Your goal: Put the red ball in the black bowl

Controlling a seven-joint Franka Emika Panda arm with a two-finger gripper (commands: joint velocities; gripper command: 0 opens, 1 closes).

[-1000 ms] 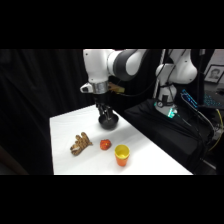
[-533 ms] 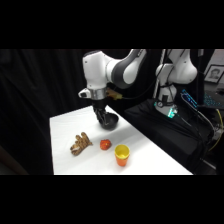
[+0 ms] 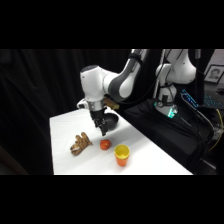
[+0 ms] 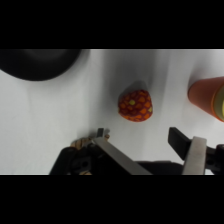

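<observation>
So I'm hanging over the white table (image 3: 145,155), my gripper (image 3: 103,129) low above it and a bit in front of the black bowl (image 3: 113,121), which sits at the back and is partly hidden behind me in the side view. From my wrist the bowl (image 4: 37,64) is off in the top left corner, and the yellow cup (image 4: 207,96) pokes in at the right edge.

The red ball (image 4: 135,105) is on the table between them, touching neither. My jaws are apart with nothing in them, and the ball lies ahead of my fingertips, roughly on the line between them but not yet inside the gap. It's round-ish, so I'd guess no axis to fuss over. Looks like I need to go forward and down to straddle it. The tan lumpy thing (image 3: 79,144) is off to the left, well clear.
</observation>
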